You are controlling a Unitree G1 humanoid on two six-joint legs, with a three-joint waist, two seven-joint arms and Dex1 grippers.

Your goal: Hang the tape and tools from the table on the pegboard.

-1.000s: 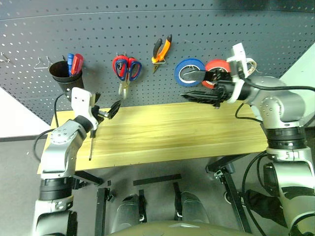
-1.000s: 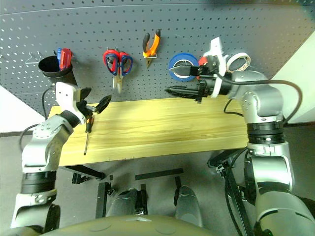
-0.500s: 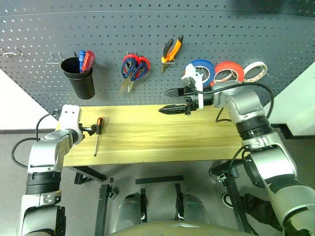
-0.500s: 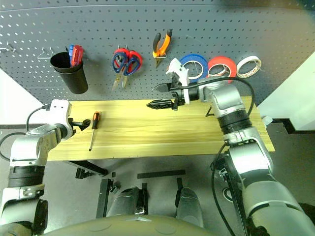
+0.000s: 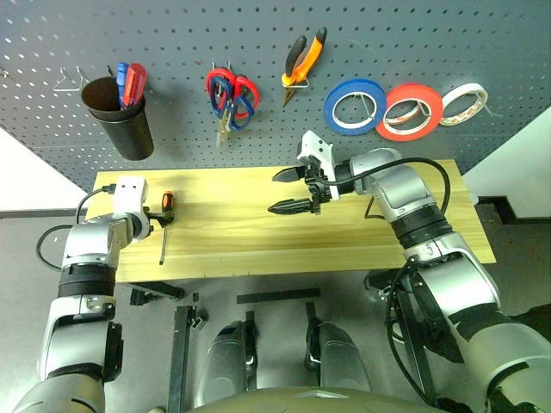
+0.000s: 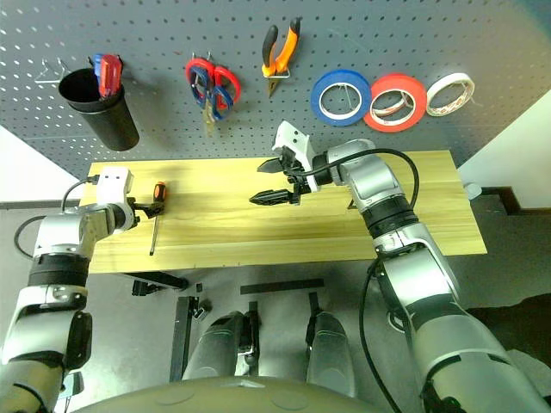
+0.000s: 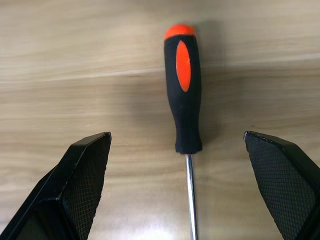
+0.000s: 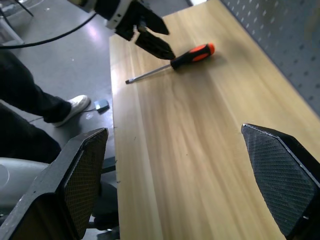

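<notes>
The screwdriver [image 5: 162, 245] lies on the table [image 5: 387, 249] near its left end, orange-and-black handle [image 7: 183, 90] toward the pegboard [image 5: 172, 34]. My left gripper [image 5: 160, 218] is open low over the handle, one finger on each side, not touching it. My right gripper [image 5: 274, 192] hangs open and empty above the table's middle, pointing left. The blue tape [image 5: 355, 105], orange-handled pliers [image 5: 306, 60] and scissors with red and dark blue handles [image 5: 231, 93] hang on the pegboard.
A black cup [image 5: 116, 116] holding red and blue tools hangs at the pegboard's left. Red tape [image 5: 413, 110] and white tape [image 5: 465, 101] hang right of the blue roll. A person's leg and shoe [image 8: 30, 105] stand beside the table's left end.
The camera has tilted down. My left gripper sank from above the table to straddle the screwdriver handle. My right gripper came down and left from beside the tapes to over the table's middle.
</notes>
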